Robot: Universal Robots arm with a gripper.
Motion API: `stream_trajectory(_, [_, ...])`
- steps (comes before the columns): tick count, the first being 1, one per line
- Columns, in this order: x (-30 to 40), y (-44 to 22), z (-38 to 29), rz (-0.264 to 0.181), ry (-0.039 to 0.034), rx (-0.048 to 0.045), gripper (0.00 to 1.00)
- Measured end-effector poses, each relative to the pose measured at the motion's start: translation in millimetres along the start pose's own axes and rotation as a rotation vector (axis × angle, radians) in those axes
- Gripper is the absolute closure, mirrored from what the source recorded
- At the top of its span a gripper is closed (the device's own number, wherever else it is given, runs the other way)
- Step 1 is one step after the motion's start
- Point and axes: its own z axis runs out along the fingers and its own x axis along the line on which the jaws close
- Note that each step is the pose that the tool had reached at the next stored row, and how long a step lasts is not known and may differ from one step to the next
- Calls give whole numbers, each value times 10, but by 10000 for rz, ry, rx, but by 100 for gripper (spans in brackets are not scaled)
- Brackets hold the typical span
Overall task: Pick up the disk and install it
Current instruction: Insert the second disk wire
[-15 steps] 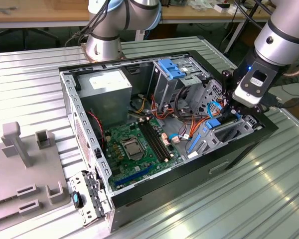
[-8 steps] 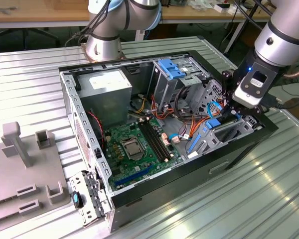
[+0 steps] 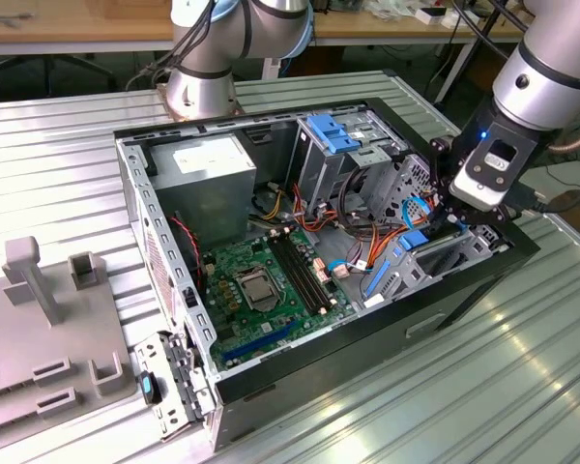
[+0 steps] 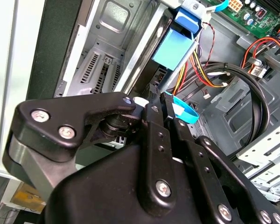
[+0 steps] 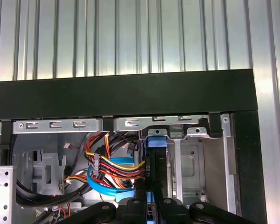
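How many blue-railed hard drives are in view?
1. The flat dark hard drive with bright blue plastic rails sits in the black gripper, which is shut on it, inside the open computer case. The metal drive cage may hide others.

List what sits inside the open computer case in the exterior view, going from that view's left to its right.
Power supply → motherboard → drive cage with blue tabs → the disk with the gripper at it.

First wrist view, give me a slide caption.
Claw shut on the blue-railed disk, held on edge inside the open computer case beside bundled cables.
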Motion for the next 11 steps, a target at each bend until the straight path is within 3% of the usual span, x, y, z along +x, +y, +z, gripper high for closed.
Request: stream_trajectory(11, [-7,-6,66,5,54,2,84])
